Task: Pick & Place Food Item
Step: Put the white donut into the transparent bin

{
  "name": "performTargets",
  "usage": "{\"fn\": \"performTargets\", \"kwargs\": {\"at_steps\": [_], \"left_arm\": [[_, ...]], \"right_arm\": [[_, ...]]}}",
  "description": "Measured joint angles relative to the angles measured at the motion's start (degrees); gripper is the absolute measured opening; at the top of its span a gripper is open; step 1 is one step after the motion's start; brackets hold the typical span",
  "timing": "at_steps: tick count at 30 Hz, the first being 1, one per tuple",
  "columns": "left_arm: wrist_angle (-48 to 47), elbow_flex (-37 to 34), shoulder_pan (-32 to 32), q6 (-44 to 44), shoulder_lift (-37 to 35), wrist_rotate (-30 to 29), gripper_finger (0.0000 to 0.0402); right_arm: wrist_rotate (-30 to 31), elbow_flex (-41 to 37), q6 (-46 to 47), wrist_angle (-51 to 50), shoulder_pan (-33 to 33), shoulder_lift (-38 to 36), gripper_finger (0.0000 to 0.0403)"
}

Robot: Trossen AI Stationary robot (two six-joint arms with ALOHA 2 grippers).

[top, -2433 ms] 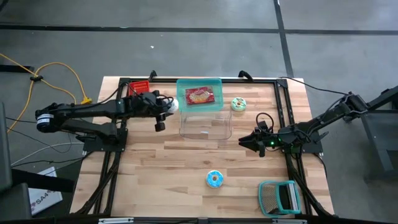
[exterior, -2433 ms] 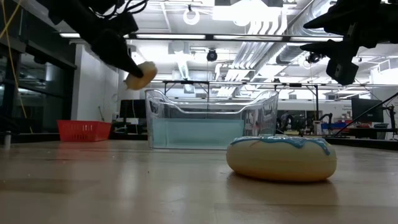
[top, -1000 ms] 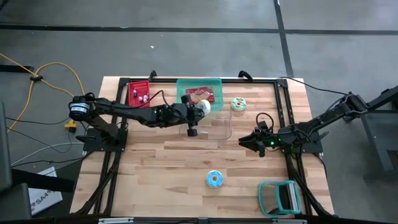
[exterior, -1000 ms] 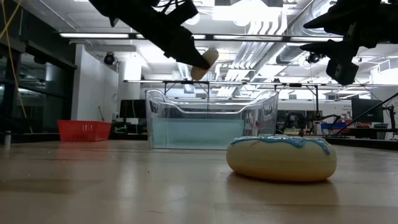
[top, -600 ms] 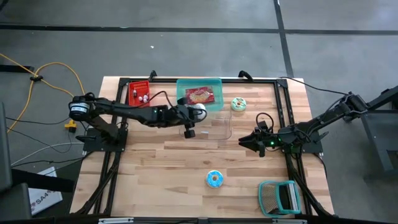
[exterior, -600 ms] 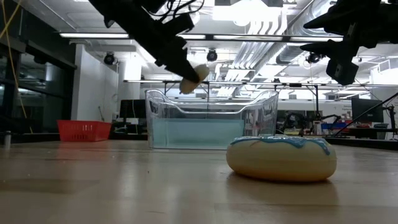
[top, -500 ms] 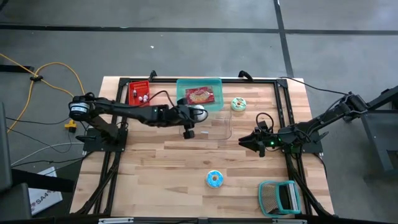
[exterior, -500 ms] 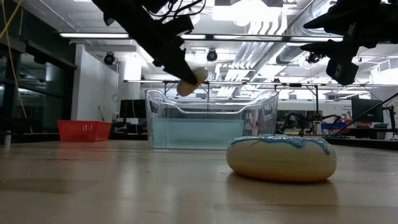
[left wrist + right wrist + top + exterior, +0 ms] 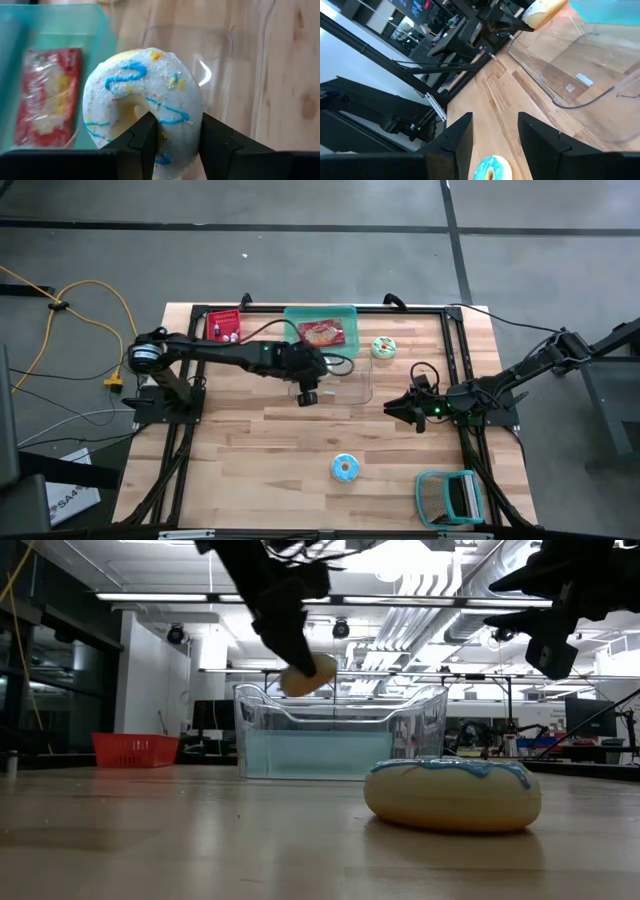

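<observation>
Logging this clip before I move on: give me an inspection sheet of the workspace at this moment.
Surface: wooden table, bare planks in front.
Job's things: white-iced donut held above clear container.
Clutter: blue-iced donut, green-iced donut, teal bin with red snack packet, red box, teal-framed item at the front right corner.
Grippers: left gripper shut on the donut; right gripper open, waiting at the right.
Cables: yellow cable on floor, left.
Surroundings: red basket, ceiling lights; no people seen.

overhead looks down; low camera level; both share clear tub [image 9: 340, 383].
</observation>
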Motion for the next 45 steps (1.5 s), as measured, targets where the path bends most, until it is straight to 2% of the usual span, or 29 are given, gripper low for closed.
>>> {"fn": "performTargets", "kwargs": {"at_steps": [5, 8, 17, 30, 35, 45], "left_arm": [[-4.04, 3.91, 1.91, -0.65, 3.81, 5.53, 0.0114], [-4.07, 4.54, 2.58, -0.75, 4.56, 6.57, 0.0114], [-4.79, 4.60, 2.50, -3.77, 5.72, 5.42, 0.0114], [-4.55, 4.51, 2.34, -10.06, 13.41, 5.03, 0.0114], [-3.84, 4.51, 2.32, -12.21, 15.09, 6.67, 0.0114], [-2.37, 4.51, 2.32, -10.84, 15.07, 6.26, 0.0114]], "right_arm": [[0.00, 0.00, 0.01, 0.02, 0.01, 0.02, 0.0144], [0.00, 0.00, 0.00, -0.48, 0.00, 0.02, 0.0144], [0.00, 0.00, 0.00, -1.17, 0.01, 0.02, 0.0144], [0.00, 0.00, 0.00, -1.72, 0.00, 0.02, 0.0144], [-0.01, 0.00, 0.00, -1.91, 0.02, 0.02, 0.0144], [0.00, 0.00, 0.01, -3.62, 0.00, 0.04, 0.0144]]}}
